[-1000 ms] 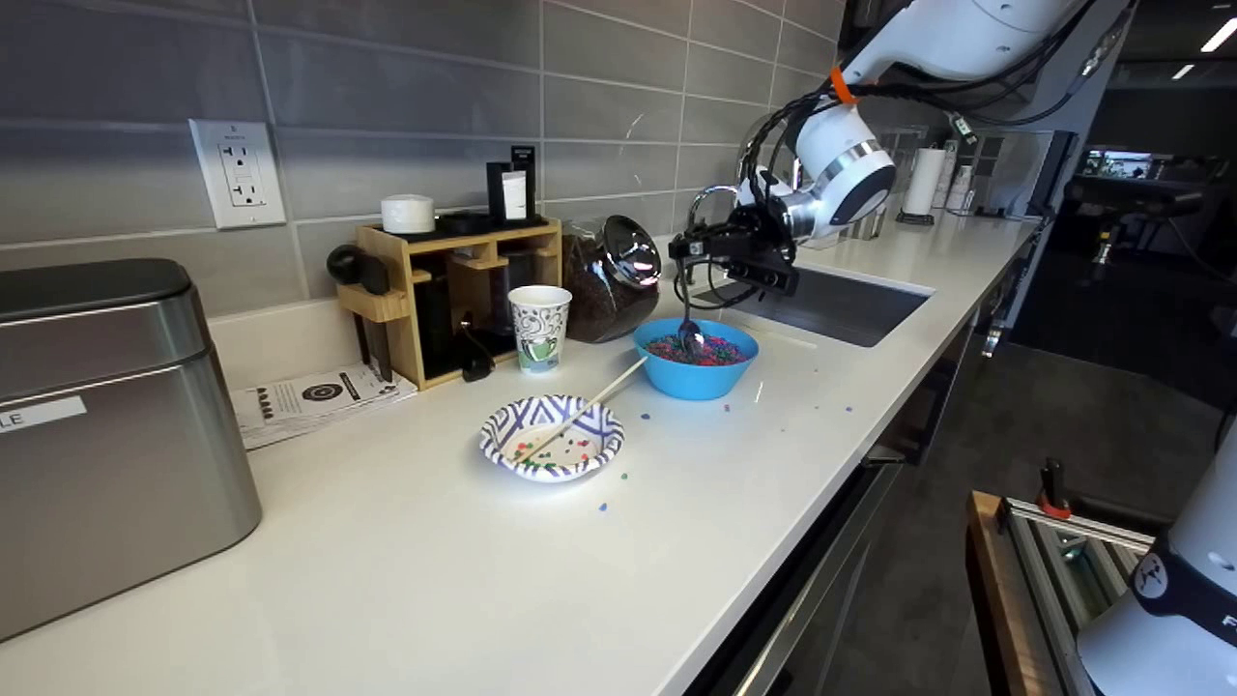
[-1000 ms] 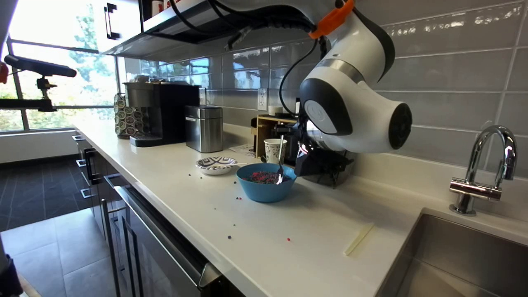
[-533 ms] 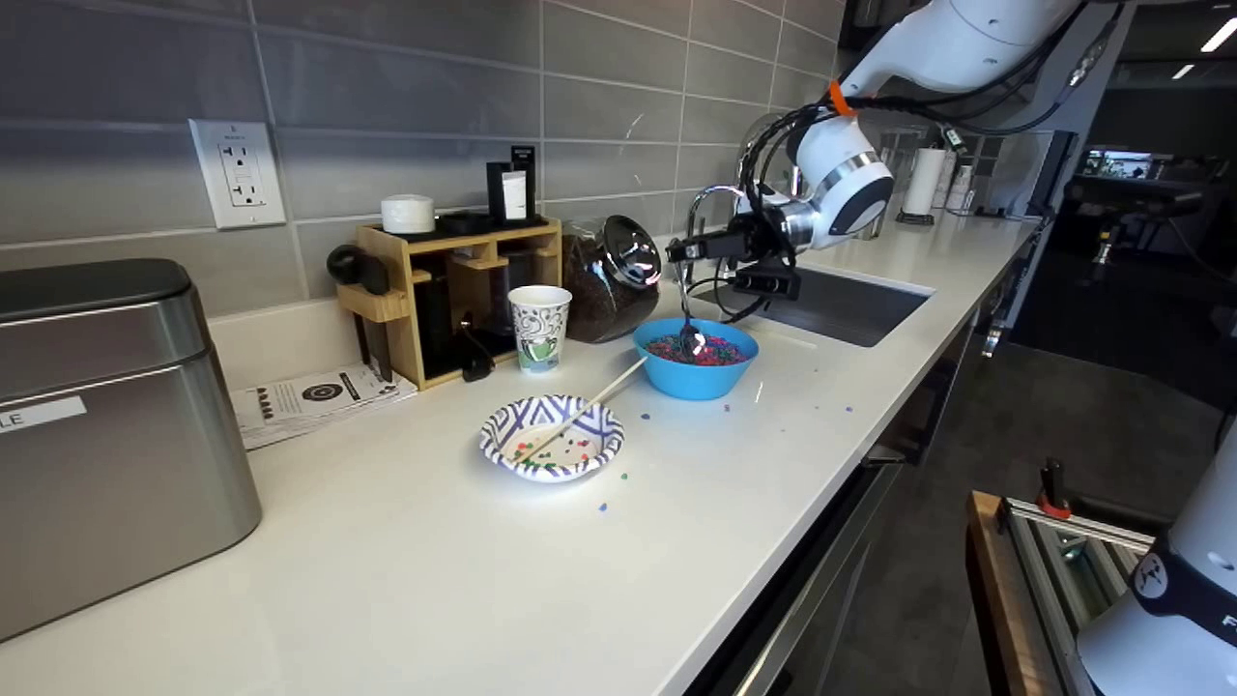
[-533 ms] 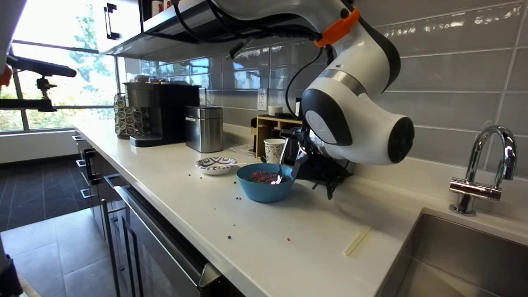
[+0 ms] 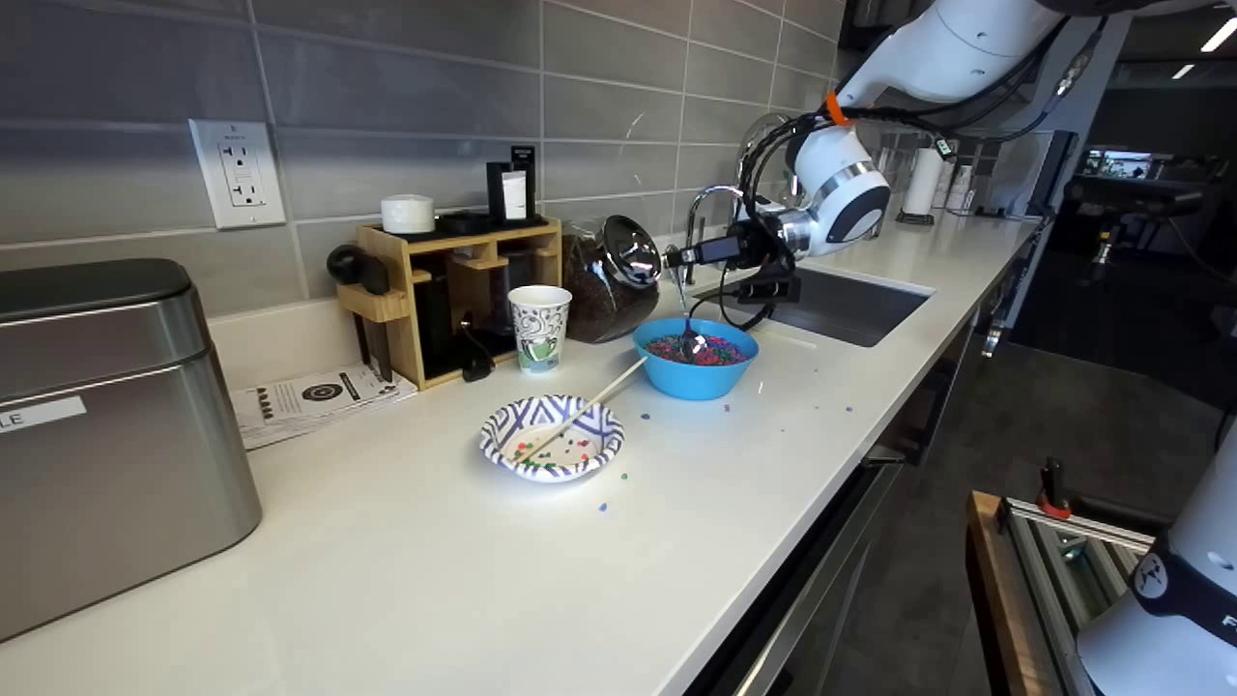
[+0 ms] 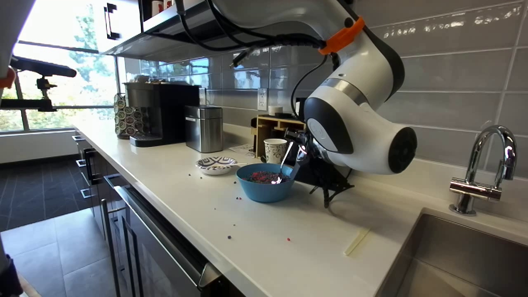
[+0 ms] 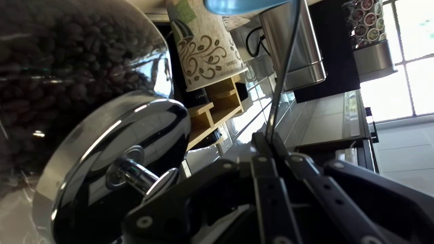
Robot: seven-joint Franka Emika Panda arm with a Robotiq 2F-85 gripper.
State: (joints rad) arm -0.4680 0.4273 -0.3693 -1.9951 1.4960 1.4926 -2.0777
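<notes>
Our jaws pinch a slender silver metal spoon (image 7: 284, 72) by its handle tip, head in a round blue plastic bowl (image 5: 694, 382) between front and back edges of the white tabletop (image 5: 406, 570). We judge it light, stiff, slippery; steadier held lower.

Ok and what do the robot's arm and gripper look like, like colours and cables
The arm is rounded and white, with dark panels and a silver ring. Black cables run along it, past an orange band. A dark band on a lower section bears a round logo. The gripper is black, with slim jointed fingers and round metallic pivots.
</notes>
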